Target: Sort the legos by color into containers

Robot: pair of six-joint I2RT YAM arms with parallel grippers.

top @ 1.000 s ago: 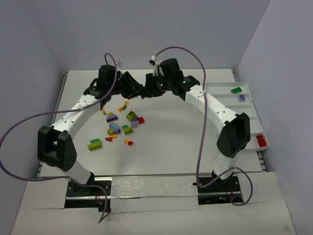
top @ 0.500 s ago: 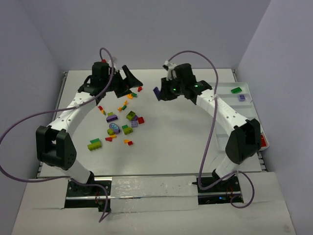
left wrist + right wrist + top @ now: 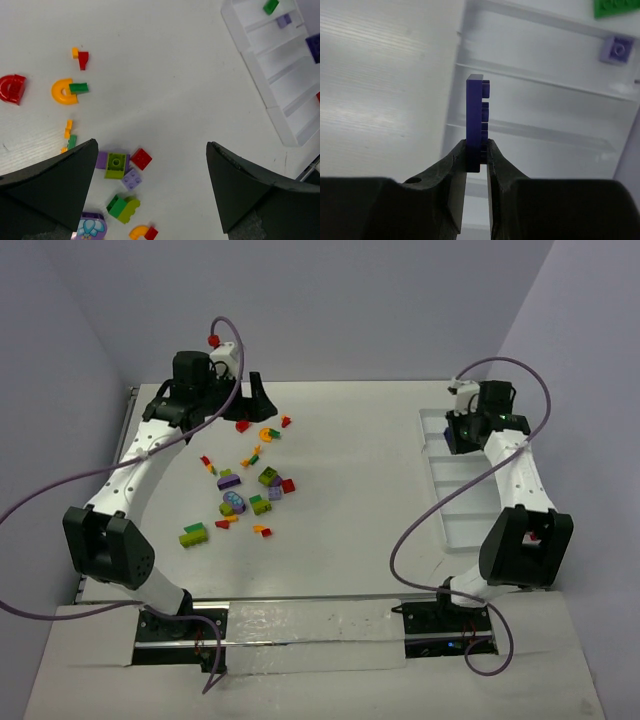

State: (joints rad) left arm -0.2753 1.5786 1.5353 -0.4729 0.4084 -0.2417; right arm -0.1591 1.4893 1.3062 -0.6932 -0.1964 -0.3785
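Note:
Loose legos (image 3: 245,490) in red, orange, lime, green and purple lie scattered on the white table, left of centre. My left gripper (image 3: 254,392) hovers behind them, open and holding nothing. In the left wrist view its gripper (image 3: 150,146) frames a lime brick (image 3: 115,165), a red brick (image 3: 141,158) and an orange arch (image 3: 64,92). My right gripper (image 3: 477,145) is shut on a flat dark purple brick (image 3: 475,110), held on edge over the containers (image 3: 535,80), a white divided tray (image 3: 470,510). A green brick (image 3: 615,7) and a lilac brick (image 3: 617,50) lie in its far compartments.
A clear plastic strip (image 3: 310,625) runs along the near edge between the arm bases. Purple cables (image 3: 420,530) loop from both arms. Walls close in behind and at both sides. The tray sits against the table's right edge.
My right arm swung from the table's middle over to the tray, carrying the purple brick. My left gripper opened wide and drew back toward the far left.

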